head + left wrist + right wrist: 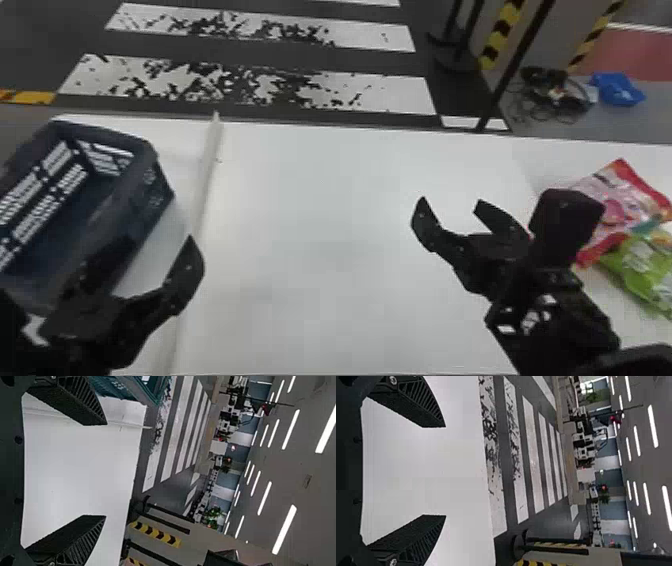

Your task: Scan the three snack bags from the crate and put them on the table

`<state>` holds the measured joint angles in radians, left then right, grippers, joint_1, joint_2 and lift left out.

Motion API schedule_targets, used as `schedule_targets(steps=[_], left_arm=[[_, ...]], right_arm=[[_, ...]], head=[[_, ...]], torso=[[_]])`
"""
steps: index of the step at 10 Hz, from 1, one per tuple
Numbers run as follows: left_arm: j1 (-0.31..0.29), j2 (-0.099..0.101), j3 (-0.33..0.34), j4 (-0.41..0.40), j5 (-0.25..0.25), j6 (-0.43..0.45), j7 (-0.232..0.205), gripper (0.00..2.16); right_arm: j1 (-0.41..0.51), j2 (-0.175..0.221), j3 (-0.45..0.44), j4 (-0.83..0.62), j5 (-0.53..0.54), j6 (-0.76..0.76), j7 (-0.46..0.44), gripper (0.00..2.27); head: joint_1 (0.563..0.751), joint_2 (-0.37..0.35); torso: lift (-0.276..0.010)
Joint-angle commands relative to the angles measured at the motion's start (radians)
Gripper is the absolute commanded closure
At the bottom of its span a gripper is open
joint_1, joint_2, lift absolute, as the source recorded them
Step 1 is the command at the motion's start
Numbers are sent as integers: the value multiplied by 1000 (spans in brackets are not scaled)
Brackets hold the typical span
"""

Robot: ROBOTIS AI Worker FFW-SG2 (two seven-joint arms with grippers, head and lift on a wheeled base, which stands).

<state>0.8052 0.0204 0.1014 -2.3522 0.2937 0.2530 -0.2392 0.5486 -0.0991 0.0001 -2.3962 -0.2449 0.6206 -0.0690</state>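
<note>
The left gripper (161,244) is at the lower left of the head view, in front of the near end of the crate (159,182). Its fingers are spread apart and released, and the left wrist view shows the white surface (325,200) between them. The right gripper (451,202) is over the right half of the surface, also with its fingers parted and released. In the right wrist view, white surface shows between them too.

Two snack bags lie on the surface to the right of the right gripper, well outside the gap between its fingers. One is a pink and red bag (625,192), partly hidden behind a dark part of the right arm. The other is a green bag (645,265), on the nearer side of the pink one, and the two meet at their edges. A teal patch (649,225) shows where they meet; I cannot tell whether it belongs to either bag.

The dark blue crate sits at the left end of the surface, with its open top facing up and slotted walls showing inside. The left gripper covers part of its near side. A raised strip (207,170) runs across the surface between the crate and the wide middle part.
</note>
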Motion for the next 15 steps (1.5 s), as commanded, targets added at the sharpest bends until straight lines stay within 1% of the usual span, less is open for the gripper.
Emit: schedule_targets(steps=[1,2,3,4,5,6,7,8,9,10,12,13,14,15], left_arm=[[17,-5,-29,-65,-28,41,23,22],[22,0,-62,-70,-79,35,49,22],[23,15,-89,-47,-105,-11,72,22],[29,44,-131,19,-130,-205,103,22],[32,81,-200,91,-206,-395,170,26],[39,105,-227,113,-189,-422,162,26],[55,116,-224,111,-168,-413,149,46],[77,122,-195,111,-146,-413,107,60],[101,122,-164,113,-131,-413,86,63],[131,121,-146,108,-125,-416,78,63],[161,107,-108,94,-110,-404,78,63],[174,107,-94,74,-108,-386,83,63],[175,107,-92,73,-108,-376,83,63],[175,107,-100,74,-108,-373,86,63]], right_arm=[[67,16,153,-11,121,-149,-12,66],[116,19,173,-9,122,-232,-28,60],[174,16,175,5,122,-342,-32,53],[221,2,172,48,128,-474,-34,53],[263,-14,175,115,133,-637,-41,53],[290,-42,178,155,145,-710,-61,53],[301,-67,172,169,145,-723,-77,53],[323,-79,147,166,136,-723,-78,53],[341,-91,135,161,133,-723,-80,60],[360,-106,113,157,101,-719,-80,66],[373,-145,63,141,45,-667,-78,66],[389,-145,54,112,45,-637,-78,66],[399,-139,46,81,53,-618,-81,66],[402,-134,47,80,56,-618,-87,70]], head=[[695,-37],[695,26],[695,61],[695,65],[695,54],[695,47],[695,8],[695,-27],[695,-51],[695,-55],[695,-56],[695,-60],[695,-59],[695,-55]], torso=[[-94],[-94],[-94],[-94],[-94],[-94],[-94],[-94],[-94],[-94],[-94],[-94],[-94],[-94]])
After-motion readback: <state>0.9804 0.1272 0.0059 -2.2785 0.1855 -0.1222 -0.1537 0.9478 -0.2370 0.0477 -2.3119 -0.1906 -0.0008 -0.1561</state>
